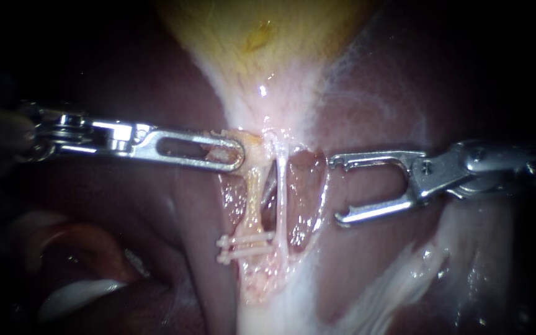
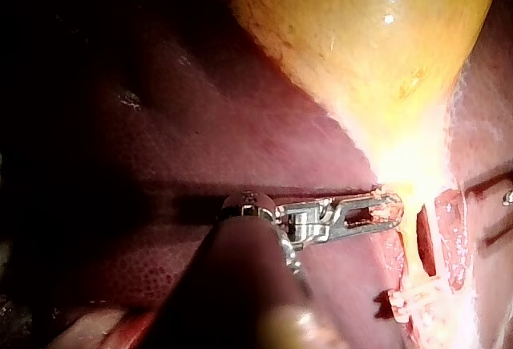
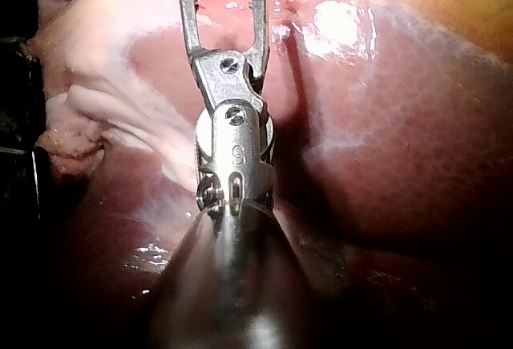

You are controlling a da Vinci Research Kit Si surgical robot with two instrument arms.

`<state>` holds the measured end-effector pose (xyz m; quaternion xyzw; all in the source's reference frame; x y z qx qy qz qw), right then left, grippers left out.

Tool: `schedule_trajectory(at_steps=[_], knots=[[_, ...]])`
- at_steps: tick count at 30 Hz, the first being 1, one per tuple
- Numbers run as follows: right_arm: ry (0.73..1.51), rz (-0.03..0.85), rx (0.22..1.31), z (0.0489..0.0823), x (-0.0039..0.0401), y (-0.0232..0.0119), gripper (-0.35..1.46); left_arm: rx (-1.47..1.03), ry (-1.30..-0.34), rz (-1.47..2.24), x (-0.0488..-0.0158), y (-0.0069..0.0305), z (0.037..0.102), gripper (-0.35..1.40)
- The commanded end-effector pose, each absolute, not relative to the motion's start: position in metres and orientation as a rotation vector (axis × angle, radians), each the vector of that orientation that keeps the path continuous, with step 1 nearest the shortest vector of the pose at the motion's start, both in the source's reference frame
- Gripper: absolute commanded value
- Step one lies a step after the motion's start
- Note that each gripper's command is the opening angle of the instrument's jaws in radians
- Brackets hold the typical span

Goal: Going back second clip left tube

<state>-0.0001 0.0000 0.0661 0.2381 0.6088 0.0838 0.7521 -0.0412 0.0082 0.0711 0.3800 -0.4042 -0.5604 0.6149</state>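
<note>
The left instrument (image 1: 234, 154), entering from mid-left, has its jaws clamped on tissue at the neck of the gallbladder (image 1: 262, 37). The right instrument (image 1: 337, 190), at mid-right, has its jaws spread wide and empty, near the tubes. Two clips (image 1: 246, 245) cross the left tube (image 1: 252, 201) below centre.

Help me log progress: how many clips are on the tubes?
2. Both cross the left tube low down: the upper clip and, just beneath it, the lower clip. Others could be hidden.
</note>
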Motion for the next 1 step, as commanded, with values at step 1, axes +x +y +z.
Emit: schedule_trajectory(at_steps=[1], knots=[[1.329, 0.184, 0.52, 0.0661, -0.0001, 0.0, 0.5, 0.876, -0.932, -1.292, -0.0411, 0.0082, 0.071, -0.35]])
